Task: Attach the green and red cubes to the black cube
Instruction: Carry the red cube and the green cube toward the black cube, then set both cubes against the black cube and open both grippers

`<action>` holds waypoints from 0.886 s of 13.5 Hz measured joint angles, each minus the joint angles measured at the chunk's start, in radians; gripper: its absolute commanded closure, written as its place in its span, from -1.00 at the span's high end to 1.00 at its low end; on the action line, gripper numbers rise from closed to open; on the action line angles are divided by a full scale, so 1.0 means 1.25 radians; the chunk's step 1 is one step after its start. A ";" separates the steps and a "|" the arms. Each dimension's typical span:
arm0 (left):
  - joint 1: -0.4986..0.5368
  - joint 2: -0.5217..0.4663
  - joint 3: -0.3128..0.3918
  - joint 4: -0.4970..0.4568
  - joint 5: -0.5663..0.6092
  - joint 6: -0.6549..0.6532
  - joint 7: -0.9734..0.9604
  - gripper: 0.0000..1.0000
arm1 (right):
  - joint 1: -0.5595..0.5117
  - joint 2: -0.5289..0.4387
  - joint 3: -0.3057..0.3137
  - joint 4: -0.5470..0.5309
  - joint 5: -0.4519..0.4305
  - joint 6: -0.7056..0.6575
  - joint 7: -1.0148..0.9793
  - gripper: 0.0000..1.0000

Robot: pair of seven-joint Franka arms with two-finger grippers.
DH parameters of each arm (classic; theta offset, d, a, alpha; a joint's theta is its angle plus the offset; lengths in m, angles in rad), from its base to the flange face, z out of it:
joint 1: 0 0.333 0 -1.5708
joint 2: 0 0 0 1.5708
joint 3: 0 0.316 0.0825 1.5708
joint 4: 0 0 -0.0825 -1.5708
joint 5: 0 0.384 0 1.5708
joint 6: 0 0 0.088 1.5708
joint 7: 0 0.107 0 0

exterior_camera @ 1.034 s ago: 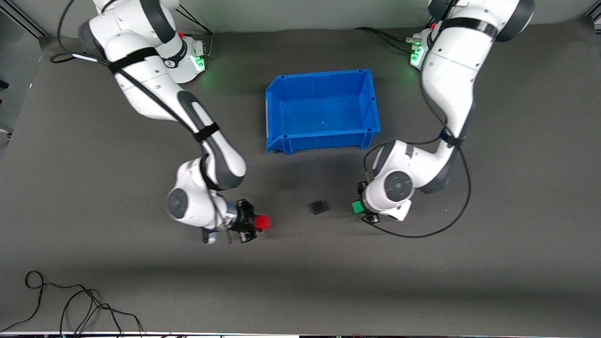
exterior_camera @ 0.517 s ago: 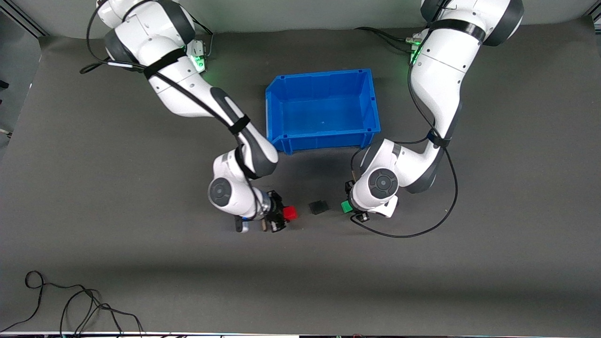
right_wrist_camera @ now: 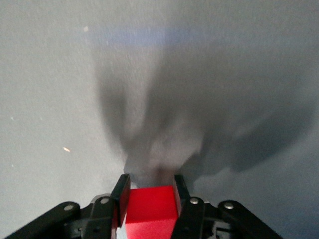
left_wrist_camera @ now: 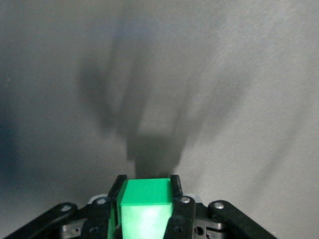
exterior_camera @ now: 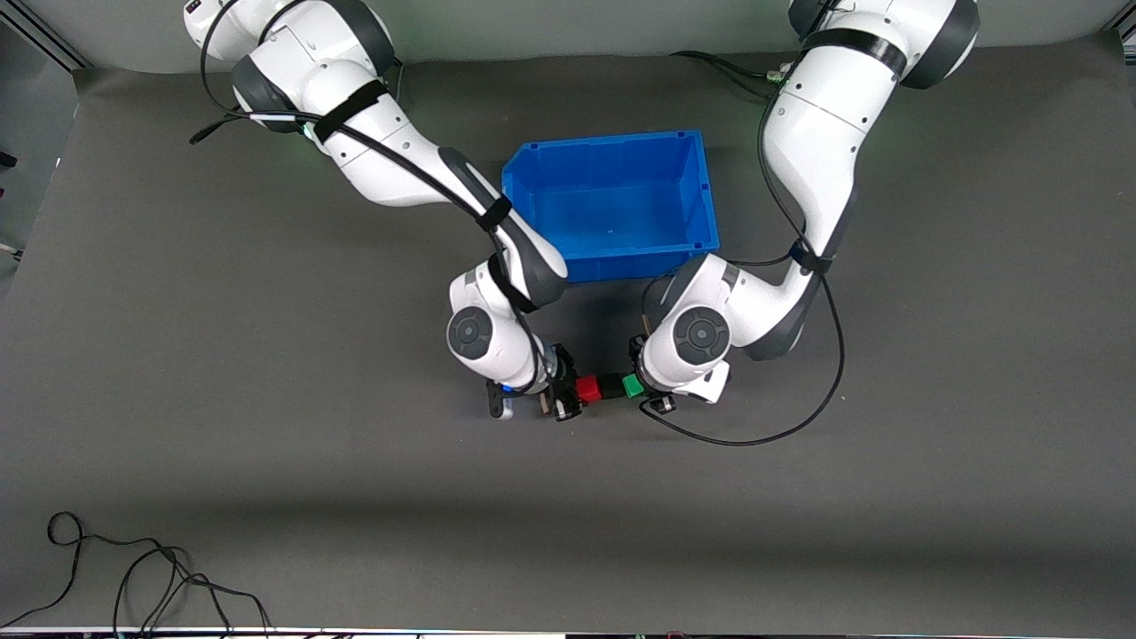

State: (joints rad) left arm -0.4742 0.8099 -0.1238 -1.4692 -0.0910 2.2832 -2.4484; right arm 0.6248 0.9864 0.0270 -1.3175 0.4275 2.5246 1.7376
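The black cube [exterior_camera: 611, 389] lies on the dark table mat nearer the front camera than the blue bin. My right gripper [exterior_camera: 577, 390] is shut on the red cube [exterior_camera: 587, 389] and holds it against the black cube's side toward the right arm's end. My left gripper [exterior_camera: 641, 387] is shut on the green cube [exterior_camera: 632, 386] and holds it against the black cube's side toward the left arm's end. The three cubes form a row. The right wrist view shows the red cube [right_wrist_camera: 151, 206] between the fingers. The left wrist view shows the green cube [left_wrist_camera: 145, 204] between the fingers. The black cube is out of view in both wrist views.
An empty blue bin [exterior_camera: 697, 191] stands farther from the front camera than the cubes, its near wall partly covered by both forearms. A black cable [exterior_camera: 133, 577] lies coiled at the mat's near edge toward the right arm's end.
Both grippers have moved inward with their cubes. The red and green cubes, apart from the black cube before, now sit against its two sides.
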 measured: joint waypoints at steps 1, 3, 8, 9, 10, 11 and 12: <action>-0.004 0.005 0.002 0.000 0.000 -0.001 -0.004 -1.00 | 0.001 0.000 -0.001 0.000 0.000 0.000 0.002 -1.00; -0.006 0.016 0.003 0.000 0.000 0.004 -0.005 -1.00 | 0.001 0.000 -0.001 0.000 0.000 0.000 0.002 -1.00; -0.008 0.020 0.003 0.001 0.002 0.006 -0.005 -0.41 | 0.001 0.000 -0.001 0.000 0.000 0.002 0.005 -0.44; -0.008 0.020 0.003 0.001 0.003 0.006 -0.005 -0.19 | 0.001 0.000 -0.001 0.000 0.000 0.002 0.006 -0.33; -0.008 0.020 0.003 0.002 0.005 0.006 -0.004 0.07 | 0.001 0.000 -0.001 0.000 0.000 0.002 0.006 0.14; -0.008 0.020 0.003 0.002 0.010 0.007 -0.003 0.44 | 0.001 0.000 -0.001 0.000 0.000 0.003 0.007 0.98; -0.010 0.021 0.002 0.005 0.017 0.012 -0.003 0.99 | 0.001 0.002 -0.001 0.000 0.000 0.012 0.007 1.00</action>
State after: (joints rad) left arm -0.4867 0.8361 -0.1214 -1.4627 -0.0691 2.2987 -2.4522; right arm 0.6266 0.9890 0.0252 -1.3175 0.4276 2.5390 1.7466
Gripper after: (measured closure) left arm 0.604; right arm 0.520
